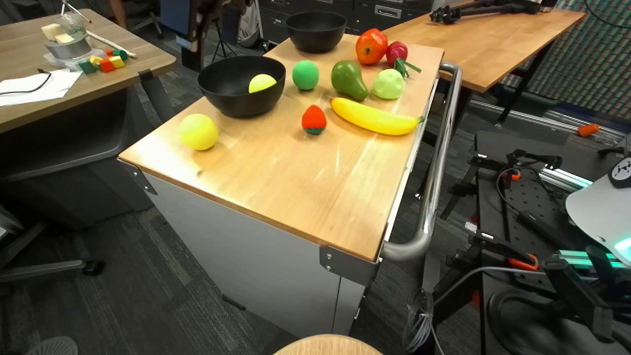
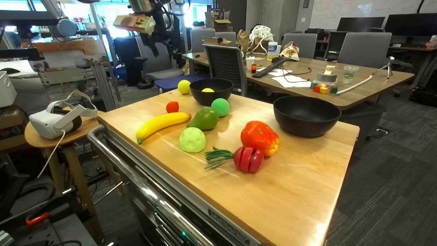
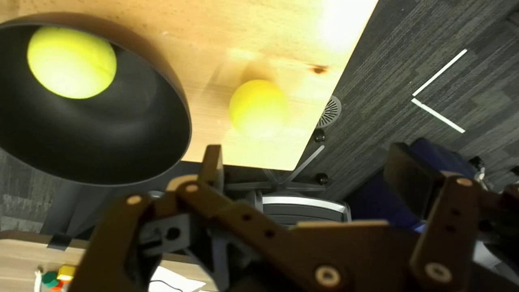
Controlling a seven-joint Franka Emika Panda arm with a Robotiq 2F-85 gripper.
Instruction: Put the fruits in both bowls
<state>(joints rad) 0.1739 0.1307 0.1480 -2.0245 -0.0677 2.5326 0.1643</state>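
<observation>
Gripping nothing, holding the gripper (image 3: 311, 171) wide apart; showing a smooth yellow ball (image 3: 258, 108) near a black bowl (image 3: 105, 138) cradling a greener ball (image 3: 72, 63).

My fingers (image 3: 445, 245) are dark brown, with blocky black pads (image 3: 410, 178), round pale screws (image 3: 327, 275) and a grey bracket (image 3: 161, 230).

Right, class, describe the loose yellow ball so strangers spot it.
On the light wooden tabletop, find the round black bowl with a yellow ball inside. Beside that bowl, near a corner, is the loose yellow ball: unlike the other, it rests on wood.
</observation>
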